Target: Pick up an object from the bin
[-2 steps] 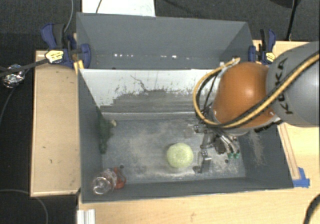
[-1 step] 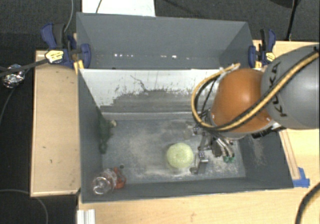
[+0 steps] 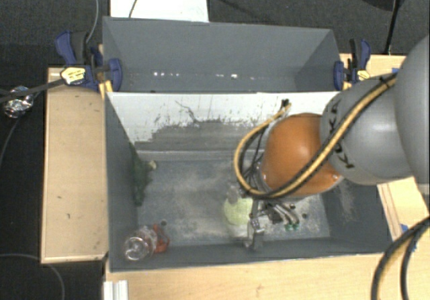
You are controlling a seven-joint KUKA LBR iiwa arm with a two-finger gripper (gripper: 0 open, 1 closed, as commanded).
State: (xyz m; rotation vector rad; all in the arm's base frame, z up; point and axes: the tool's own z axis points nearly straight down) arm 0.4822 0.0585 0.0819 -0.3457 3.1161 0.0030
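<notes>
Because the near-right floor of the grey bin (image 3: 201, 117) is overhung by the arm (image 3: 376, 137) and its orange cover (image 3: 295, 151), it cannot be told whether the gripper (image 3: 255, 230) is open or closed. The gripper sits low, close to the near wall. Just left of it lies a pale green rounded object (image 3: 236, 212).

Risk: closing beside the object rather than around it would probably push it leftward or grasp nothing. Contact with the near wall is also possible.

The object shows no clear pointing end; its long axis, if any, seems to run near to far.

Well apart lie a dark green thing (image 3: 140, 181) at the left wall and a clear-and-red thing (image 3: 144, 243) in the near-left corner.
</notes>
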